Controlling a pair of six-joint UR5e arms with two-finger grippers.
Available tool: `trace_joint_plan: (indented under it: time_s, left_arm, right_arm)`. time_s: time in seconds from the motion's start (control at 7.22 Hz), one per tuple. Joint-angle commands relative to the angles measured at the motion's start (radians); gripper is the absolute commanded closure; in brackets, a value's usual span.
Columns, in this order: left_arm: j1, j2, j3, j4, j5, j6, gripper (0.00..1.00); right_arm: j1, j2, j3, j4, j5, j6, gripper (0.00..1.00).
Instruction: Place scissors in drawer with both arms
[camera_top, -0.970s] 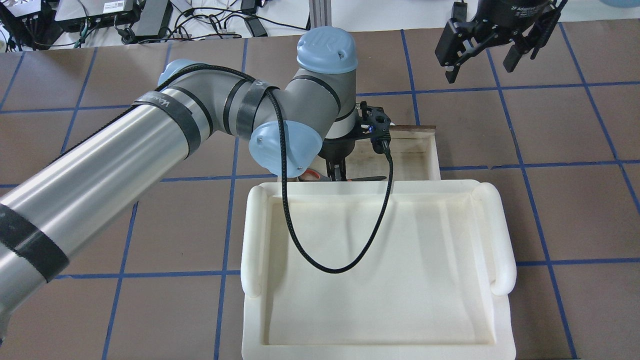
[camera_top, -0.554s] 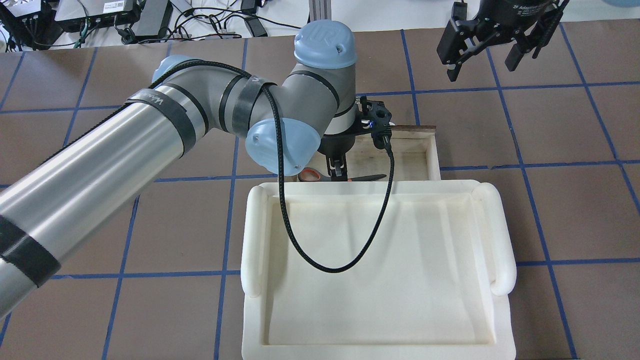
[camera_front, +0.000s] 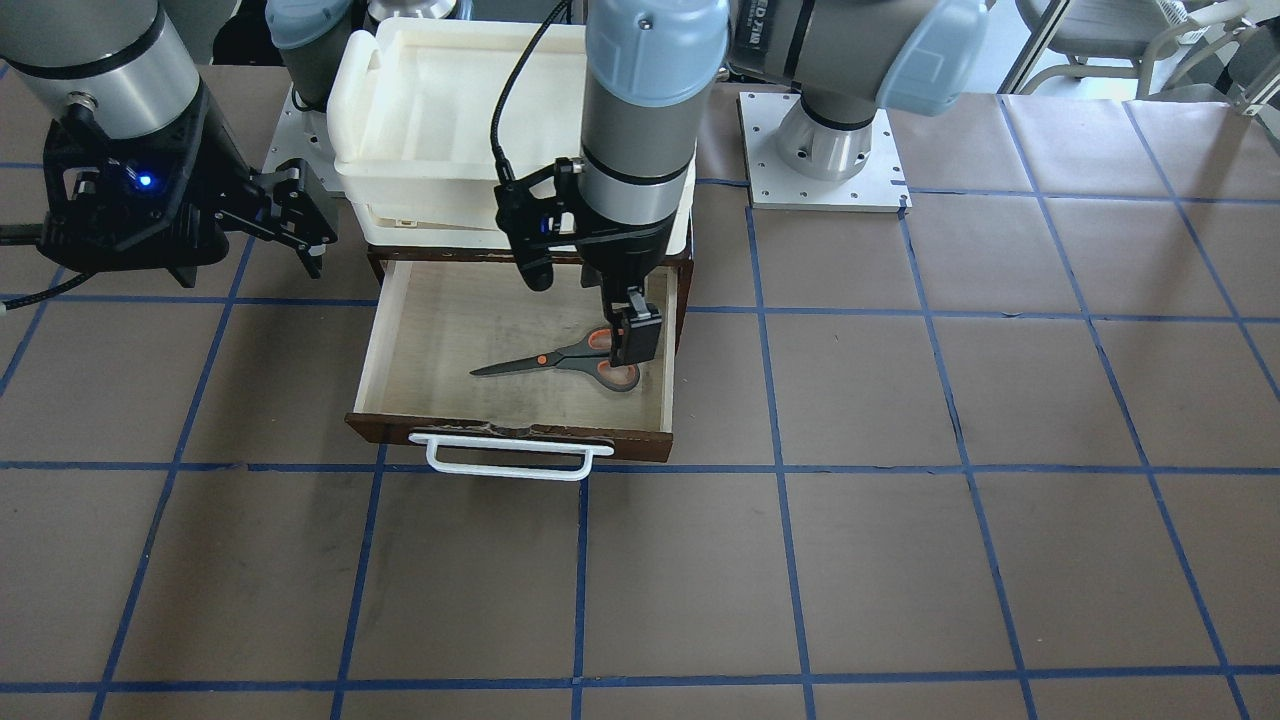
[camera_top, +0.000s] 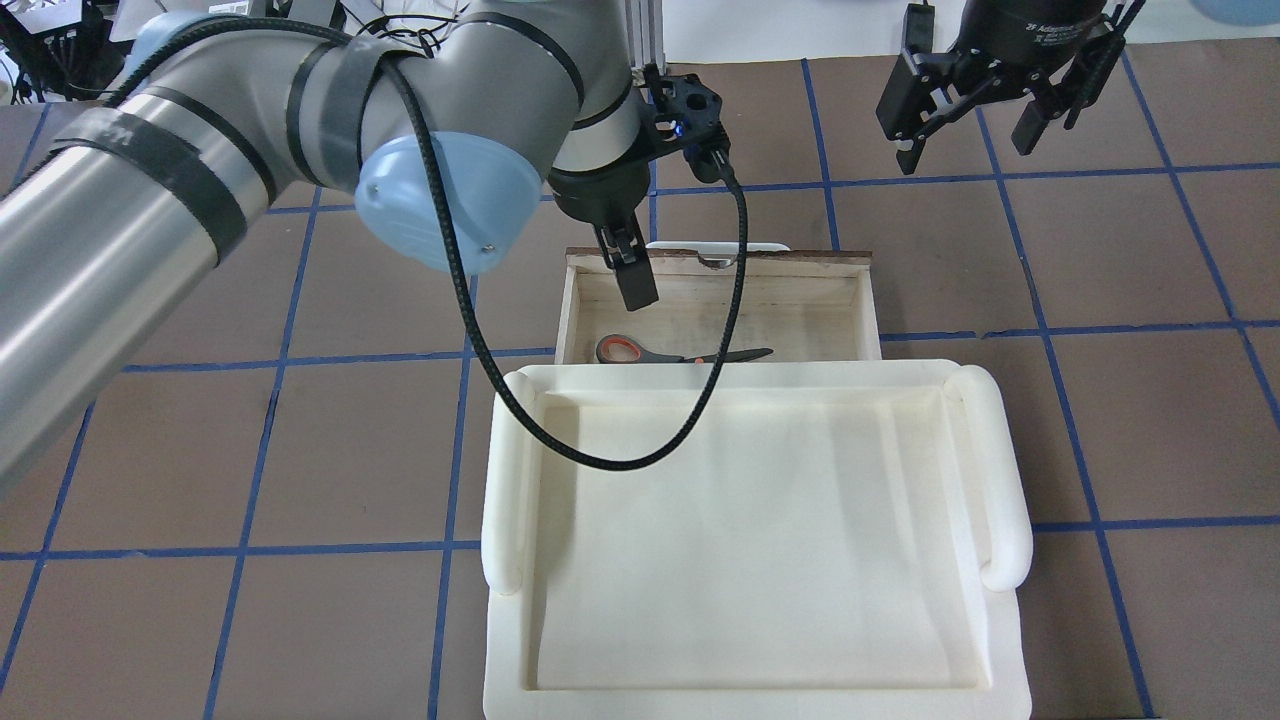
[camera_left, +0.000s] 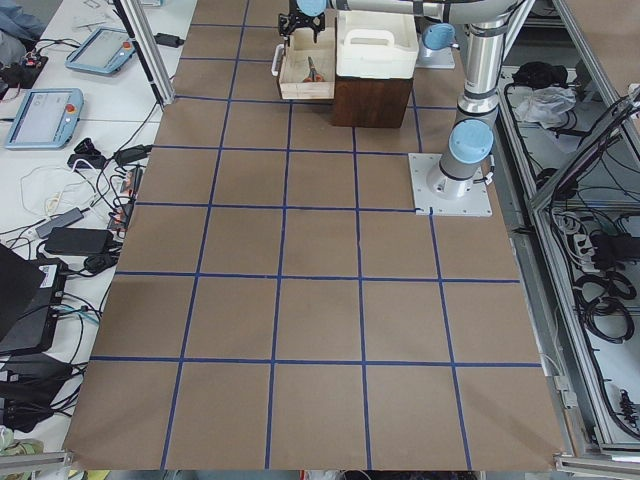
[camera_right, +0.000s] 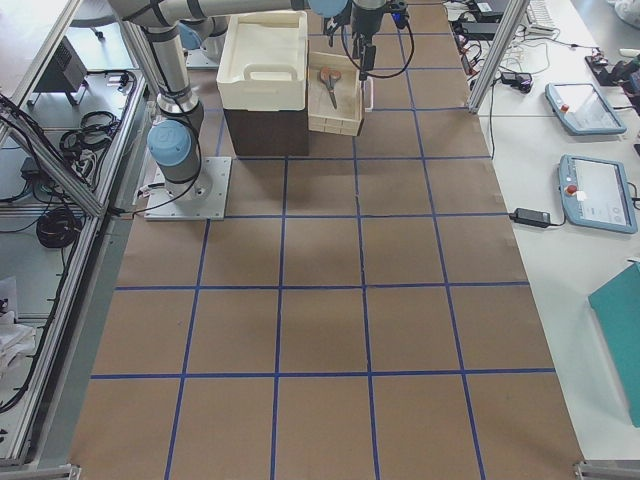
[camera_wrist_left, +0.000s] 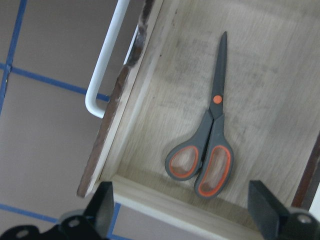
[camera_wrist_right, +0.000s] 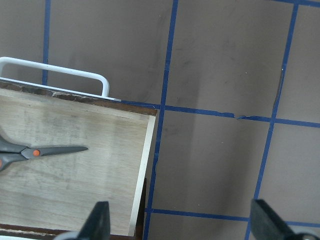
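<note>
- While the scissors (camera_front: 560, 360) lie flat in the open drawer (camera_front: 420, 340), the left end effector (camera_top: 632, 275) hangs above them, spread and empty.
- The right end effector (camera_top: 975, 115) hovers apart, spread and empty.

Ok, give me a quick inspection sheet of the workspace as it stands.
Surface: brown table with blue grid tape.
Job's things: scissors lying flat in the open drawer.
Clutter: white tray on top of the box.
End effectors: left end effector open, above the scissors' handles, holding nothing; right end effector open, off to the side.
Cables: black cable looping from the left wrist.
Surroundings: tablets on side benches.
</note>
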Motion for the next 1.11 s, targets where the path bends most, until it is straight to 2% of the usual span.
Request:
trace_joint_plan:
  time_s: [0.0,0.14,0.28,0.42,0.55,0.69,0.97]
  left_arm:
    - [0.096,0.056,0.004,-0.062,-0.006,-0.248,0.00]
    - [0.116,0.087,-0.001,-0.106,0.124,-0.453,0.00]
    - [0.151,0.125,0.001,-0.134,0.209,-0.583,0.00]
    - [0.223,0.174,-0.001,-0.208,0.206,-0.622,0.00]
    - [0.289,0.203,-0.005,-0.268,0.117,-0.651,0.00]
    - [0.296,0.229,-0.014,-0.286,0.068,-0.718,0.00]
    - [0.294,0.249,-0.051,-0.281,0.064,-0.767,0.00]
  right_arm:
    - [-0.001,-0.012,0.002,-0.010,0.009,0.056,0.00]
    - [0.003,-0.014,0.003,0.000,0.014,0.066,0.00]
    - [0.003,-0.017,0.018,-0.006,0.015,0.094,0.00]
    - [0.002,-0.020,0.020,-0.003,0.005,0.111,0.00]
    - [0.003,-0.025,0.022,-0.005,0.017,0.110,0.00]
    - [0.005,-0.028,0.022,0.003,0.017,0.110,0.00]
    - [0.005,-0.048,0.049,0.004,0.017,0.108,0.00]
